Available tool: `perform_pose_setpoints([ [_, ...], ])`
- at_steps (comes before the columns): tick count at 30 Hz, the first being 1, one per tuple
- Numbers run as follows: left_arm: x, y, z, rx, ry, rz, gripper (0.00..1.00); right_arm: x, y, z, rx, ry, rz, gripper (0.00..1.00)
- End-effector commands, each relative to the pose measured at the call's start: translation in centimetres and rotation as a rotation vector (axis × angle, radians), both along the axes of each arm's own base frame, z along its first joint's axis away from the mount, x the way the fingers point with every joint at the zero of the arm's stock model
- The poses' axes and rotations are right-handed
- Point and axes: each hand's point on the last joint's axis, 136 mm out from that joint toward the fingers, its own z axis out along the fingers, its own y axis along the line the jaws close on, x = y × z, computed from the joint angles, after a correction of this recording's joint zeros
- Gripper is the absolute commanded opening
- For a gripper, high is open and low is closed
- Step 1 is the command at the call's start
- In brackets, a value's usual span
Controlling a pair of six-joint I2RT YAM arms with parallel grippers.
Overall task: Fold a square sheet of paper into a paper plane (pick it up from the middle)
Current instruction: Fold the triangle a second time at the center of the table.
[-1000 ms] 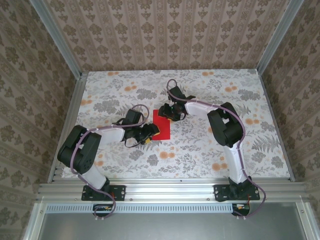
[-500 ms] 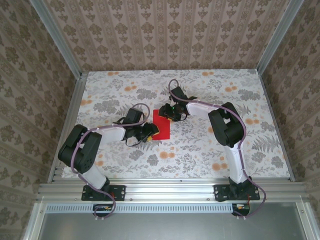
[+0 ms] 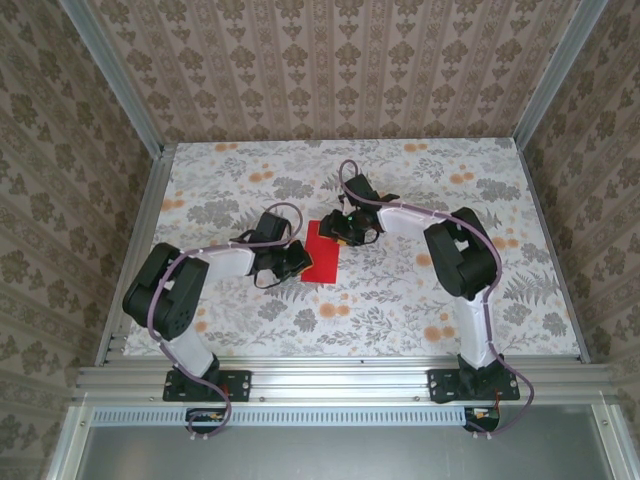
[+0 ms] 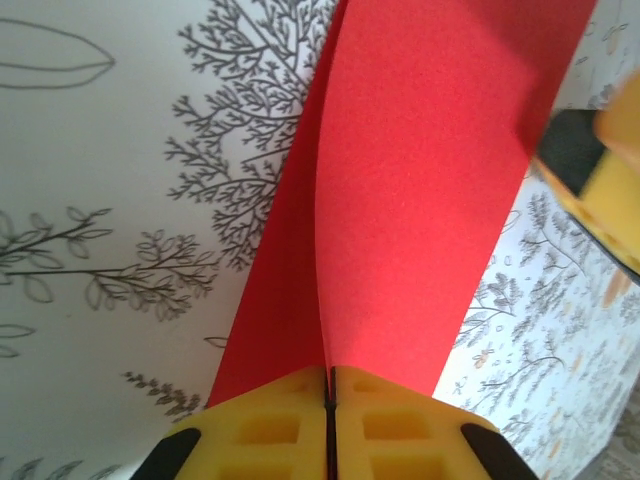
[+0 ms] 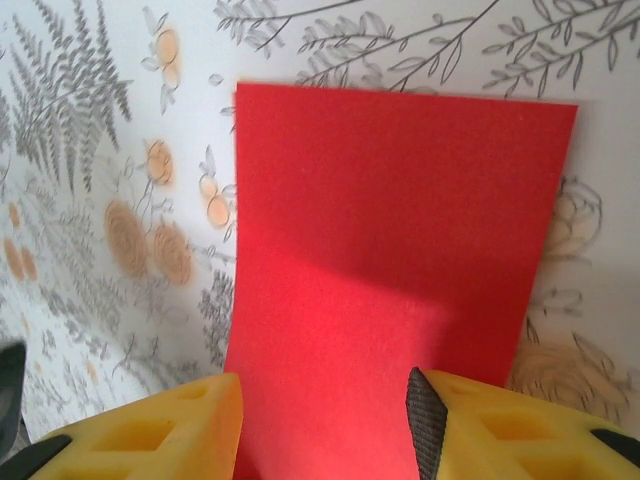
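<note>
In the middle of the floral table (image 3: 420, 300) lies the square sheet of paper (image 3: 322, 252), which looks thin, light and limp, so it should crease wherever it is pinched and is best held by its edges. The left gripper (image 4: 328, 385) is clamped on one edge, bowing it upward. The right gripper (image 5: 325, 395) stands open astride the opposite edge.

Shows a thin bright red square sheet of paper (image 5: 400, 240) lying on the floral-printed worktop (image 5: 100, 150), running in between the parted yellow fingers (image 5: 170, 430) of the right hand (image 5: 325, 405).
</note>
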Motion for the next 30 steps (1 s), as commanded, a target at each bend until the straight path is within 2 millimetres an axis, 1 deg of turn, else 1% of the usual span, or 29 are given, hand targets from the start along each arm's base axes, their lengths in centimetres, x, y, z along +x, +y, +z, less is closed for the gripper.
perform_pose_setpoints([
  [1, -0.6, 1.0, -0.4, 0.103, -0.016, -0.078, 0.08, -1.8, -0.5, 2.2, -0.010, -0.043, 0.081, 0.47],
  [4, -1.1, 1.7, -0.5, 0.156, -0.028, -0.134, 0.07, -3.0, -1.1, 1.3, -0.055, -0.035, 0.110, 0.41],
  [5, -1.2, 1.9, -0.5, 0.171, -0.033, -0.146, 0.07, -3.3, -1.1, 1.1, -0.064, -0.032, 0.120, 0.38],
  [9, -1.3, 2.3, -0.3, 0.203, -0.041, -0.167, 0.07, -4.4, -0.3, 0.1, -0.082, -0.016, 0.159, 0.32],
  [12, -1.1, 2.2, 0.1, 0.197, -0.053, -0.170, 0.07, -4.6, 0.4, -0.6, -0.078, -0.001, 0.174, 0.30],
  [15, -1.1, 2.1, 0.4, 0.193, -0.059, -0.175, 0.07, -4.5, 1.1, -0.5, -0.055, 0.001, 0.185, 0.28],
  [17, -1.0, 2.0, 0.4, 0.193, -0.058, -0.175, 0.08, -4.4, 1.1, -0.4, -0.056, -0.004, 0.181, 0.26],
  [19, -0.9, 1.9, 0.6, 0.189, -0.059, -0.172, 0.08, -4.1, 0.4, -0.4, -0.094, -0.015, 0.156, 0.26],
  [21, -0.7, 1.5, 0.8, 0.173, -0.064, -0.173, 0.09, -3.9, -0.6, -0.5, -0.146, -0.031, 0.125, 0.29],
  [24, -0.4, 0.8, 1.0, 0.149, -0.068, -0.178, 0.10, -3.8, -1.7, 0.0, -0.193, -0.057, 0.101, 0.32],
  [28, -0.3, -0.2, 0.9, 0.140, -0.066, -0.195, 0.10, -4.0, -2.1, 0.8, -0.199, -0.071, 0.099, 0.34],
  [30, -0.2, -0.5, 0.7, 0.144, -0.062, -0.201, 0.10, -3.9, -2.3, 1.5, -0.199, -0.098, 0.088, 0.34],
])
